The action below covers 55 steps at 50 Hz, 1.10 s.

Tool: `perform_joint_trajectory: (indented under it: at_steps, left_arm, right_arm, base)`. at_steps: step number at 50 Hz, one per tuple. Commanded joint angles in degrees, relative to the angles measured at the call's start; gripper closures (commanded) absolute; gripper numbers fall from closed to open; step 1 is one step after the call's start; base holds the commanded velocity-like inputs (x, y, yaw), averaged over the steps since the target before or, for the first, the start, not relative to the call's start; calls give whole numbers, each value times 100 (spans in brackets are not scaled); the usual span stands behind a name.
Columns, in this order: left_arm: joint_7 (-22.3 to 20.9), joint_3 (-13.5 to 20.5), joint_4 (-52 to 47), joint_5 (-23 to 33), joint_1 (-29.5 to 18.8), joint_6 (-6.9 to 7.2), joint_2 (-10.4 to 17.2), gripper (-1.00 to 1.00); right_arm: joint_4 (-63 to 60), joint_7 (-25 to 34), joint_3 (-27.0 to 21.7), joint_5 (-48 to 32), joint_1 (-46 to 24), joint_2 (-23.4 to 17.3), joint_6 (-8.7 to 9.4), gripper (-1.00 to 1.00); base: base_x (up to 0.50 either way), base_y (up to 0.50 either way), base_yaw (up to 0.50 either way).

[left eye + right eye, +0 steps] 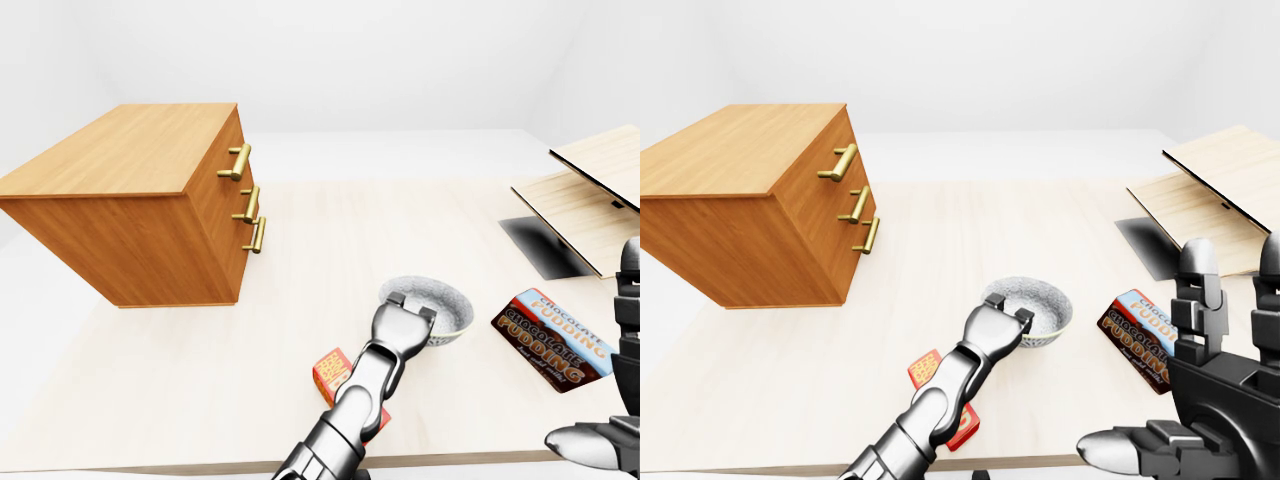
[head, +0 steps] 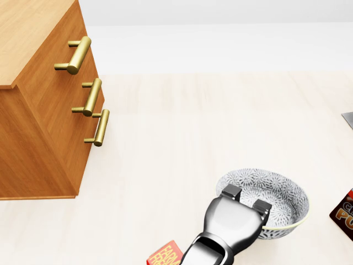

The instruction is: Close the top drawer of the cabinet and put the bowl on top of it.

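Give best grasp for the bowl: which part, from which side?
Take the bowl by the rim nearest the head view's bottom edge, fingers inside, thumb on the outer wall. It is round, open, handleless, thin-lipped, and the left hand reaches in from that side.

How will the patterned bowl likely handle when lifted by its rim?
Probably rigid: the bowl looks round under the left hand gripping its rim. Held at one edge, it may tip; it looks tilted. Looks ceramic, perhaps fragile.
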Motion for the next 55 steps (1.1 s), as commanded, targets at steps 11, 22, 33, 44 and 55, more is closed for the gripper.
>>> perform_joint_trajectory:
  at_steps: [11,22,33,44,55]
  left_arm:
    - [-114,-1,-235,141,61,0,0,100]
    - [-737,86,-1114,80,-38,0,0,100]
    - [-1134,164,-1693,42,-145,0,0,100]
    - [-1725,584,-2286,-60,-591,0,0,100]
    - [-2310,1198,-2757,-356,-1373,0,0,100]
  right_arm:
    - [-29,89,0,-8,40,59,0,-100]
    - [32,44,52,-94,-33,14,0,-100]
    - [49,34,143,-160,-6,5,0,-100]
    - [38,39,166,-185,-6,9,0,-100]
    - [18,89,197,-212,35,48,0,-100]
  base:
    - [0,0,0]
    - [0,0,0]
    - [0,0,0]
    - [0,0,0]
    - [0,0,0]
